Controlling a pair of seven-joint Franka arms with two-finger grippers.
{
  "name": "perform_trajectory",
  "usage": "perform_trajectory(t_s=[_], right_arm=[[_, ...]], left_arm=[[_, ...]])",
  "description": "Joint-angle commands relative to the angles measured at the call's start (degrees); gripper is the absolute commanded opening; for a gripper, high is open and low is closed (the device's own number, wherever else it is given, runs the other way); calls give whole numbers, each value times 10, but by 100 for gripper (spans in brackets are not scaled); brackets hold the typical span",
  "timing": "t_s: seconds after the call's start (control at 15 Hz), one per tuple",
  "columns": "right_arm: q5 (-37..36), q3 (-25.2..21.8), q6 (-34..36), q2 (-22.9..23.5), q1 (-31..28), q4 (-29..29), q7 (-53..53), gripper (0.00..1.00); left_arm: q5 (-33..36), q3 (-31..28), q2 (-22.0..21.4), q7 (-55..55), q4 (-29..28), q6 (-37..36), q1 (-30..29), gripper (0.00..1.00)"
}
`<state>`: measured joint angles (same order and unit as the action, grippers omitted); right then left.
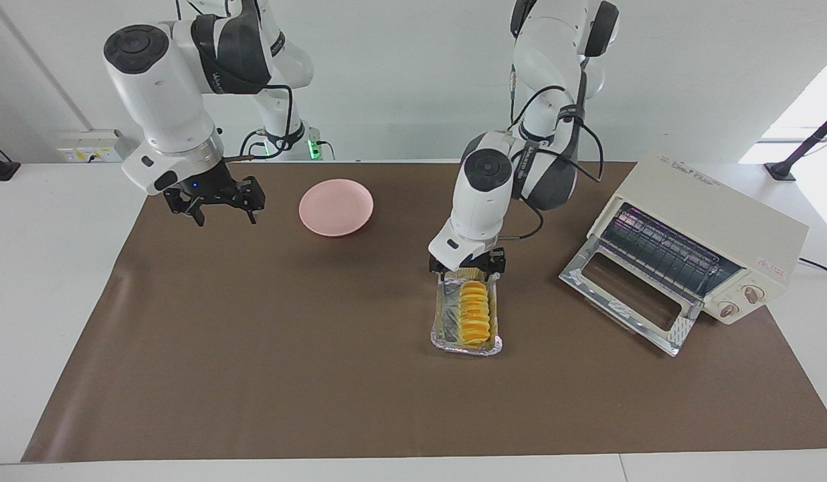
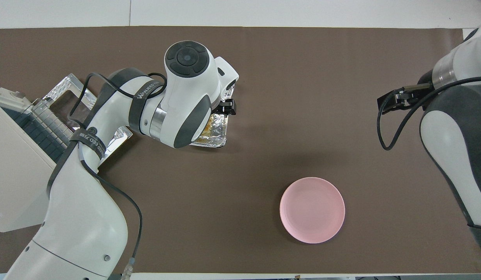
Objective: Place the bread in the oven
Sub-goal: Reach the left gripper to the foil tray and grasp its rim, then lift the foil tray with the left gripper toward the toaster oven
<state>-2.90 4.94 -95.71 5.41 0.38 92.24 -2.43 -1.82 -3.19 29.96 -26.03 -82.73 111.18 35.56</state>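
Bread (image 1: 474, 312) in foil tray (image 1: 441, 320), left tool (image 1: 468, 270) spread wide just above its robot-side end

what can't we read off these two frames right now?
- Overhead view: the left arm's wrist covers the bread and most of the foil tray.
- Facing view: the left gripper is over the tray's end nearer the robots; the wrist hides whether its fingertips touch tray or bread.
- Overhead view: the oven is cut by the edge; the arm crosses its door.
- Facing view: the oven's red label is too small to read.
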Motion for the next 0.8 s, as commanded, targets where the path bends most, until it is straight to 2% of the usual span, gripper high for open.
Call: perform_trajectory(t_s=[0.0, 0.47, 0.73], right_arm=[[-8, 7, 1, -15, -18, 17, 14, 100], [-7, 7, 3, -17, -19, 15, 14, 100], [-6, 8, 3, -41, -16, 15, 14, 100]], left_arm=[[12, -11, 35, -39, 14, 32, 29, 100], [8, -10, 39, -84, -2, 69, 35, 100], [5, -10, 55, -128, -4, 83, 38, 100]])
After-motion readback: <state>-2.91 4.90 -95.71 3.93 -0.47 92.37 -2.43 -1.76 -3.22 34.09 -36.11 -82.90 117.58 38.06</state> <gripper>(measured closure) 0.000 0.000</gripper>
